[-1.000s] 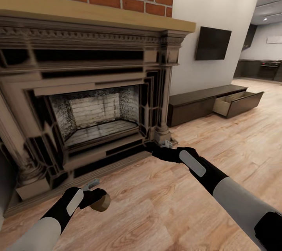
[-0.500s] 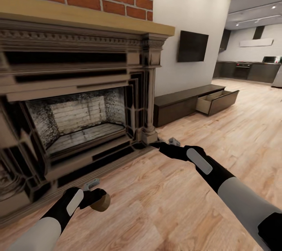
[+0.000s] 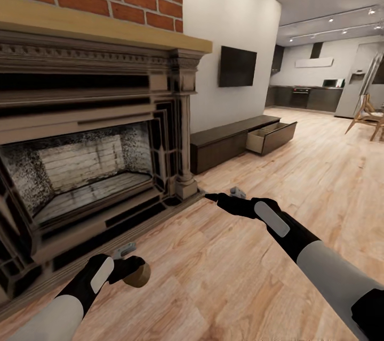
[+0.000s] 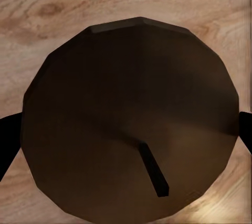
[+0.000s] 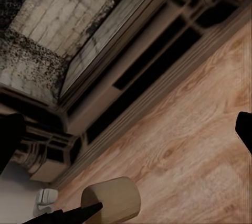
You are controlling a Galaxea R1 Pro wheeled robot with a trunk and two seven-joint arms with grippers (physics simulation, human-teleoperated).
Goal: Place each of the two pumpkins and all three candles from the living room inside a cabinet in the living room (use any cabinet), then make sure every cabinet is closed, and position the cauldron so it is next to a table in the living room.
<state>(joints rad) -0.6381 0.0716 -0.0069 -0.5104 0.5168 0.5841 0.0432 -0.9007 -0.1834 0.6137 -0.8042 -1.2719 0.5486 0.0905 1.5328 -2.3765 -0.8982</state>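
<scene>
The left gripper [image 3: 129, 265] is closed on a candle [image 3: 140, 275], a stubby tan cylinder held low over the wooden floor [image 3: 250, 277] in front of the fireplace [image 3: 90, 170]. The left wrist view looks straight down on the candle's [image 4: 131, 119] round top with its short dark wick, and the gripper's dark fingers [image 4: 9, 142] press against it at either side. In the right wrist view the same candle [image 5: 113, 200] appears from the side, pale beige, with the fireplace hearth [image 5: 79, 61] behind it; a thin dark bar crosses its lower edge, probably a left gripper finger, though the angle is too poor to be sure.

The right gripper [image 3: 213, 198] reaches forward near the base of the fireplace column with nothing between its fingers; they look set apart, as the right wrist view shows dark finger tips [image 5: 244, 129] at opposite edges.

The dark-brown cabinet [image 3: 234, 141] stands along the wall under the television [image 3: 238, 66], well apart from both grippers, with one drawer [image 3: 272, 137] pulled open.

Compared with a second ago, the whole head view has swung rightward: the fireplace sits further left and the kitchen and a wooden chair [image 3: 368, 117] have come into sight, while both arms hold the same pose.
</scene>
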